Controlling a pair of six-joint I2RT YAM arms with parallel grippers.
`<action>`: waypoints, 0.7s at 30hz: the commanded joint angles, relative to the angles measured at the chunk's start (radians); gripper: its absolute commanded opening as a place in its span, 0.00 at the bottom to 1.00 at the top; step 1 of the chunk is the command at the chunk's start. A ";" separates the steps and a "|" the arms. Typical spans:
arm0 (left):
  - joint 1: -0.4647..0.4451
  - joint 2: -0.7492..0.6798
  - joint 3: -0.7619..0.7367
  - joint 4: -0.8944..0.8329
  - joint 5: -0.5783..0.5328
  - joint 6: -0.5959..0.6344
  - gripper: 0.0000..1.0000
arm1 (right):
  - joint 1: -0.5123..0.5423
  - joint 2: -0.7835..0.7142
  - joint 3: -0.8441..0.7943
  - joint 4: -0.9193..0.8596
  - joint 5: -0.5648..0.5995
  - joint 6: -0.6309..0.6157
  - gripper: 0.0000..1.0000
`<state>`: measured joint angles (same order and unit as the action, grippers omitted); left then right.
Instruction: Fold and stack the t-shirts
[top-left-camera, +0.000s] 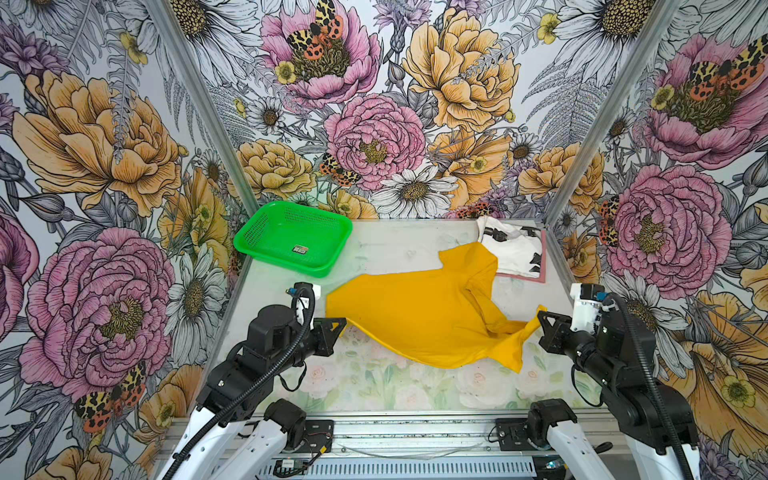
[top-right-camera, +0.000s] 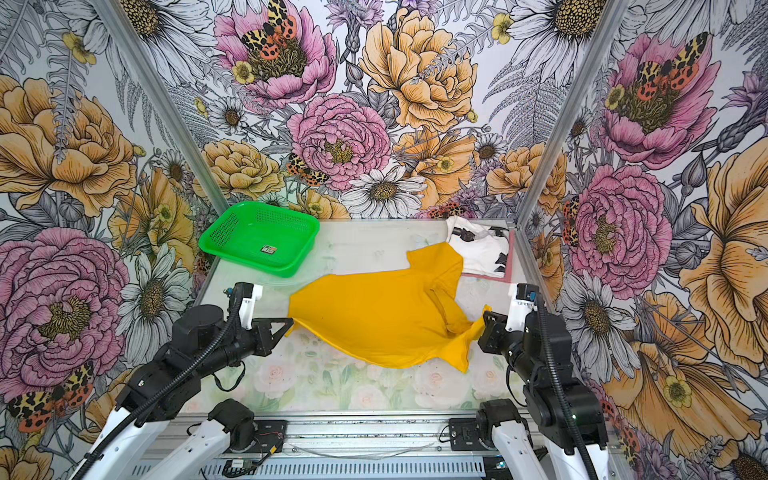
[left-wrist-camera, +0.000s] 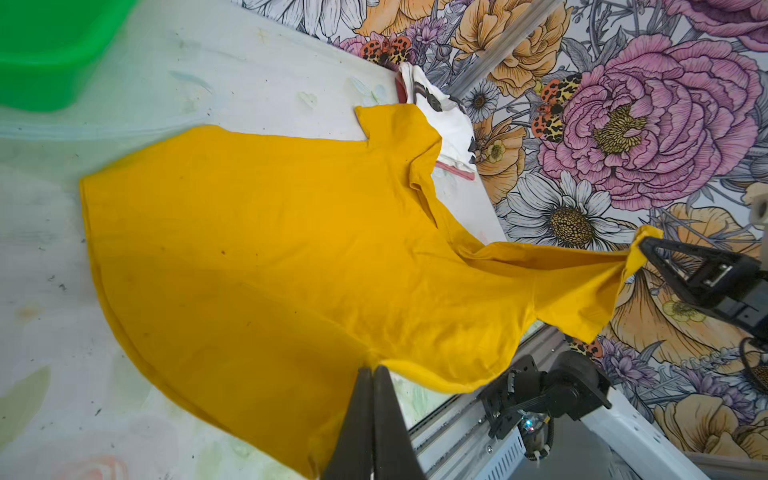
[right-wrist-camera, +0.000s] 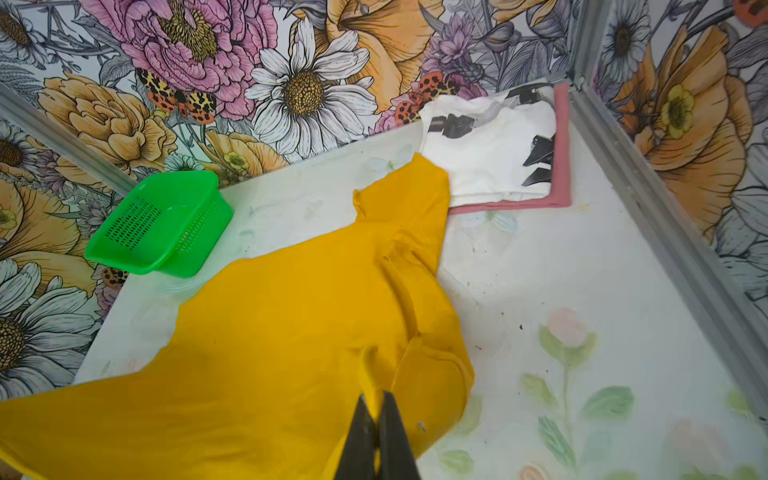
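A mustard-yellow t-shirt (top-left-camera: 419, 307) (top-right-camera: 382, 311) lies spread across the middle of the table, partly lifted at two ends. My left gripper (top-left-camera: 343, 323) (left-wrist-camera: 372, 370) is shut on its hem at the left corner. On the right, my right gripper (top-left-camera: 540, 318) (right-wrist-camera: 377, 395) is shut on the near sleeve (left-wrist-camera: 582, 286), pulling it taut above the table. The far sleeve (right-wrist-camera: 407, 191) rests flat and overlaps a folded stack in the back right corner. That stack is a white t-shirt with black markings (top-left-camera: 513, 247) (right-wrist-camera: 486, 153) on a folded pink t-shirt (right-wrist-camera: 561, 166).
A green plastic mesh basket (top-left-camera: 293, 237) (top-right-camera: 259, 237) stands empty at the back left, its corner near the yellow shirt's edge. Flowered walls with metal posts (top-left-camera: 582, 137) close in the table on three sides. An aluminium rail (top-left-camera: 415, 432) runs along the front edge.
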<state>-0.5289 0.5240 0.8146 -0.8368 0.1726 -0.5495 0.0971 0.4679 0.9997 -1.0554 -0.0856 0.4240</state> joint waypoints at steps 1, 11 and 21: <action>-0.065 0.000 -0.066 0.042 -0.188 -0.114 0.00 | 0.003 0.000 -0.005 -0.024 0.084 0.046 0.00; -0.049 0.315 -0.134 0.168 -0.259 -0.173 0.00 | 0.036 0.181 -0.200 0.231 -0.014 0.131 0.00; 0.237 0.585 0.614 0.052 -0.085 0.155 0.00 | 0.065 0.649 0.537 0.266 0.045 -0.104 0.00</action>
<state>-0.3576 1.0950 1.1984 -0.7906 0.0246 -0.5358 0.1585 1.0744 1.3300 -0.8646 -0.0555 0.4049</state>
